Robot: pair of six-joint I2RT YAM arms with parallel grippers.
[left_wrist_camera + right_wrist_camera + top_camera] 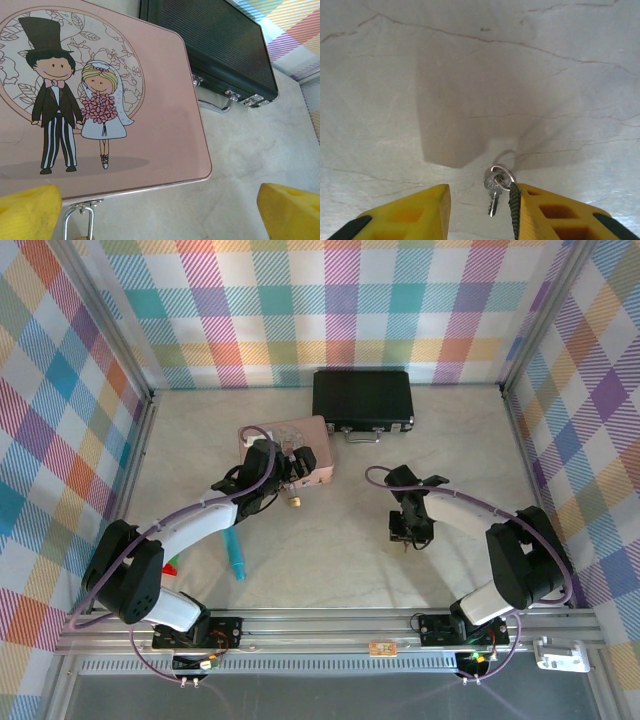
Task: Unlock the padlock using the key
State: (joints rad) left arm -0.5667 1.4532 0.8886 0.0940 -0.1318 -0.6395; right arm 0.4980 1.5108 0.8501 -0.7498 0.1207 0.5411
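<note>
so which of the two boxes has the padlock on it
The pink tin with the cartoon couple; the padlock hangs from its clasp. The black case has none.

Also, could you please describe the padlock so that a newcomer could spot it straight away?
Start at the pink tin with the cartoon bride and groom, lying in front of the black case. At the tin's near edge sits the padlock: tiny, brass-gold with a thin silvery shackle, unlike the long teal pen nearby.

Premises: a robotics laboratory test cell. Evidence: aluminium-profile frame (330, 621), checked cloth walls (340, 300), marble-patterned tabletop (330, 565), left arm (200, 525) and right arm (470, 508) bolted to the frame.
</note>
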